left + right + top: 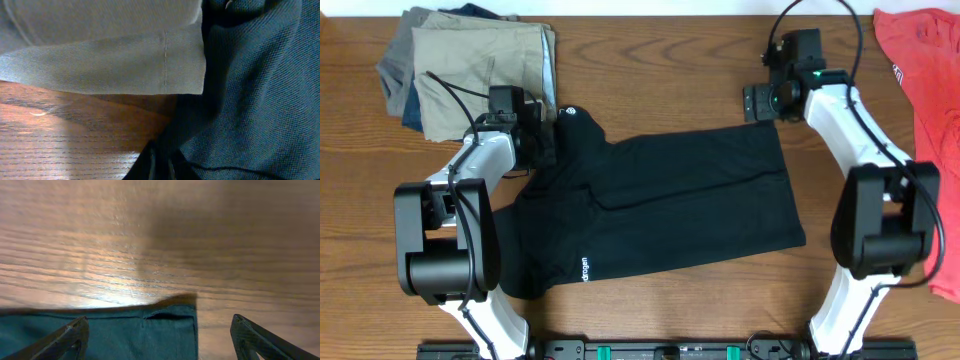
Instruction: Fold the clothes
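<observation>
The clothes [670, 200] lie spread on the table [650, 50], my left hand [545, 140] pinched on one edge, my right hand [159, 320] open over a corner, which could slip if I grab too little.

Count: 1 black garment [670, 200], 1 red shirt [930, 80], 3 folded trousers [470, 60] in one pile (tan, grey, blue), 2 grippers: left gripper [544, 143], right gripper [758, 102]. 1 table [670, 60].
</observation>
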### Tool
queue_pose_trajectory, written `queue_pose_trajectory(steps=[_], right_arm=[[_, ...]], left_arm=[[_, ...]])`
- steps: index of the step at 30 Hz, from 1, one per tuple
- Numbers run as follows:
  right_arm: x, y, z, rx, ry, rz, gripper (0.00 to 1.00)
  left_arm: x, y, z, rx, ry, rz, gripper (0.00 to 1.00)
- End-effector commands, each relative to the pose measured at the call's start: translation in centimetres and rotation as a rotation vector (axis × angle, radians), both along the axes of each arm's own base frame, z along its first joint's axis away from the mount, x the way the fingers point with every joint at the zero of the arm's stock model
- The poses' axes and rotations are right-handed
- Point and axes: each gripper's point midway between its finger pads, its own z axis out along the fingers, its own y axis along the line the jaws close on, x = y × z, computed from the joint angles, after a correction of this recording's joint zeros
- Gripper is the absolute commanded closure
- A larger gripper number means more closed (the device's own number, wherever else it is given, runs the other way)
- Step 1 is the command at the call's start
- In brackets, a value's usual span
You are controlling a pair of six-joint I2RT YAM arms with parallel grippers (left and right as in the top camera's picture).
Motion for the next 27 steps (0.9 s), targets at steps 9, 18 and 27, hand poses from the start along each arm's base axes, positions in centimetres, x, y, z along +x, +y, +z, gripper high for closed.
queue_pose_trajectory(steps=[9,18,27], right_arm=[[-0.3,-0.8,-4.5,-0.007,0.096,0.001,0.17],[-1.0,-1.0,-6.2,-0.011,0.146,-0.001,0.18],[-1.5,-1.0,-6.3,0.0,0.17,-0.037,0.67]], left_arm=[[-0.1,0.1,-0.7,-0.001,0.016,0.012,0.92],[-0.3,0.1,-0.9,-0.002,0.02,0.011,0.91],[-0.1,-0.5,-0.3,-0.044,0.008,0.02,0.92]])
